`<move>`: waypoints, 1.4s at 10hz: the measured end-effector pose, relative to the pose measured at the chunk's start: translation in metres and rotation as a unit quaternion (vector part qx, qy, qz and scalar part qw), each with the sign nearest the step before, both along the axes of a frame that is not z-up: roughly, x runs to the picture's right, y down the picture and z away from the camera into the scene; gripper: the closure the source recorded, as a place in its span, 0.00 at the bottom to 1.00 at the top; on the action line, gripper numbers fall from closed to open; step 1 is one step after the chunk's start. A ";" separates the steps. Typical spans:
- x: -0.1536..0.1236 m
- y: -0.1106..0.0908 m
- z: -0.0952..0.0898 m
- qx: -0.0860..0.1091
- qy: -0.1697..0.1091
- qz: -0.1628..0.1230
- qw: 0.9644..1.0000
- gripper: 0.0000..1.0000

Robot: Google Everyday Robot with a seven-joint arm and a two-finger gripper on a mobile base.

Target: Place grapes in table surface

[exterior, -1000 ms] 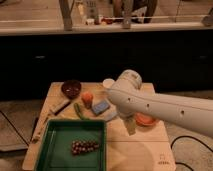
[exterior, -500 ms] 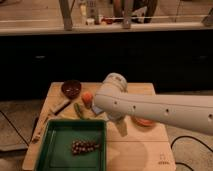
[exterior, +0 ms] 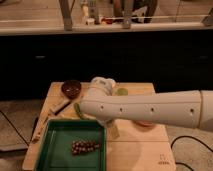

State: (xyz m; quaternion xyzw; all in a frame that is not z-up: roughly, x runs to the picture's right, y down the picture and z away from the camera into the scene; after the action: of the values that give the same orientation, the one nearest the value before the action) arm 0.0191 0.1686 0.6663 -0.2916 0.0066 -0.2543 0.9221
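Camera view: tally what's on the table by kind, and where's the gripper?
Bowls: 2 (dark brown bowl, orange bowl mostly under the arm)
Trays: 1 (green tray)
Grapes: 1 bunch, in the tray
Green, kind unclear: 2 (dark green item, pale green item)
Tools: 1 (long light-and-dark tool)
Total: at least 7
Gripper hangs over the table surface, just right of the tray.

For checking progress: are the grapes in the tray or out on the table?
In the tray: the grapes lie inside its green rim. The gripper hangs beside the tray, not touching them.
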 end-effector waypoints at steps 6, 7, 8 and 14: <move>-0.041 0.017 0.007 -0.002 -0.030 -0.047 0.998 0.20; -0.045 0.020 0.008 0.000 -0.034 -0.045 0.998 0.20; -0.051 0.023 0.009 0.000 -0.036 -0.043 0.998 0.20; -0.071 0.037 0.021 -0.002 -0.056 -0.023 0.998 0.20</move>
State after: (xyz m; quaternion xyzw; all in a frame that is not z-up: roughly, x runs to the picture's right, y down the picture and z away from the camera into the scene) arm -0.0517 0.2051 0.6877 -0.2783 -0.0386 -0.2918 0.9143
